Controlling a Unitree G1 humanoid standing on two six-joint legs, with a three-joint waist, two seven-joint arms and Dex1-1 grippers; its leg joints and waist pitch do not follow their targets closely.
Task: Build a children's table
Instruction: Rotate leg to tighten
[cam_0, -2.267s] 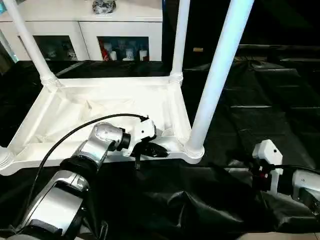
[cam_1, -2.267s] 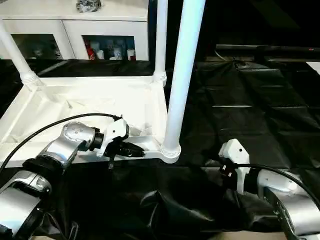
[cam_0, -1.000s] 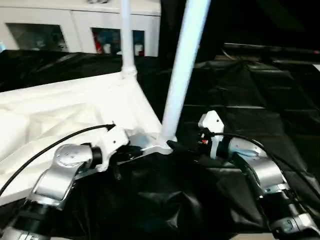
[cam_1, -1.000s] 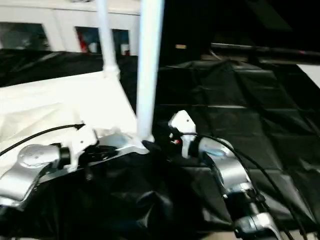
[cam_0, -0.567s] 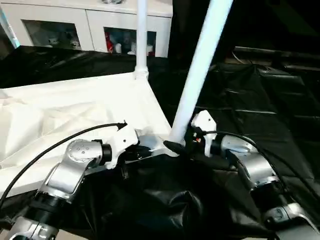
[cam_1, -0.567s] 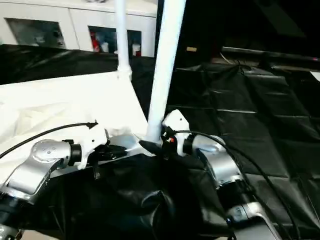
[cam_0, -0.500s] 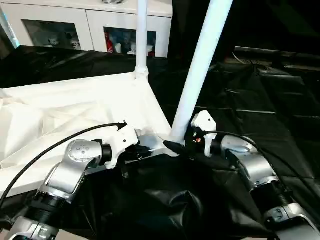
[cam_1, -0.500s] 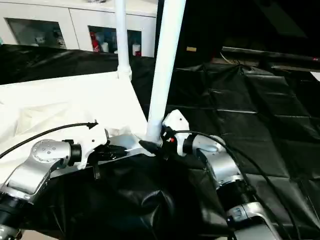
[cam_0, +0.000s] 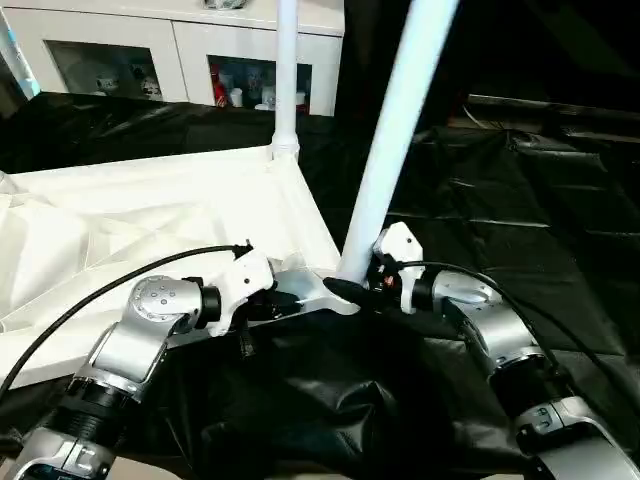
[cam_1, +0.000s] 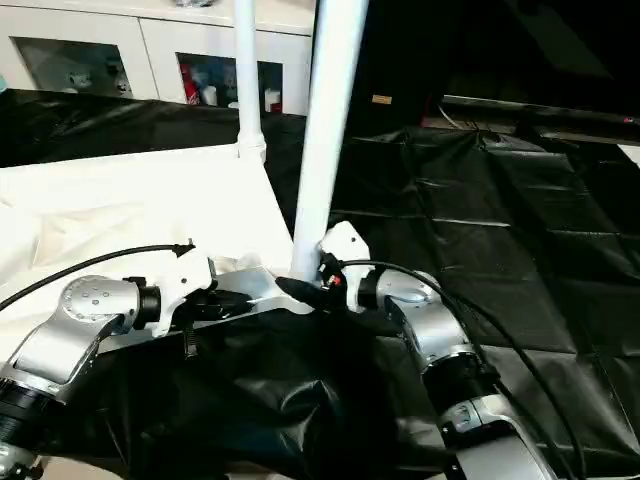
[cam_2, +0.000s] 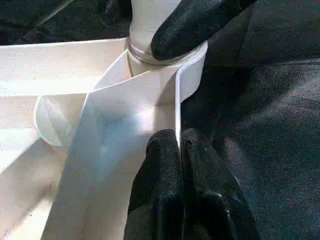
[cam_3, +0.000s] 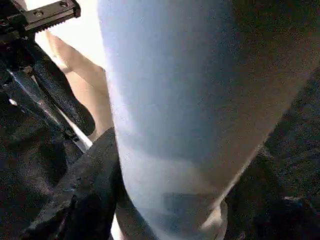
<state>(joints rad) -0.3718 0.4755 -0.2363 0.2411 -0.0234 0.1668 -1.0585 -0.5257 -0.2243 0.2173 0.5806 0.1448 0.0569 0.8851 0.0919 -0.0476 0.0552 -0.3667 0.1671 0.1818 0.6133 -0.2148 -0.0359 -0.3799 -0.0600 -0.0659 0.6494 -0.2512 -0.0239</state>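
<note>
Left gripper (cam_2: 179, 145) jaws clenched on tabletop (cam_0: 150, 230) rim; right gripper (cam_0: 345, 290) jaws around leg (cam_0: 395, 140), no legible writing.

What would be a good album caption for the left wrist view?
Black fingers pinch the white plastic tabletop's rim beside its round corner socket.

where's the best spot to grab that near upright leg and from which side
Low on the near leg, just above the corner socket, coming in level from the robot's right over the black sheet. The tube is round, smooth and upright, so a sideways pinch probably wraps it; that side is open, while the tabletop and left tool crowd the other.
</note>
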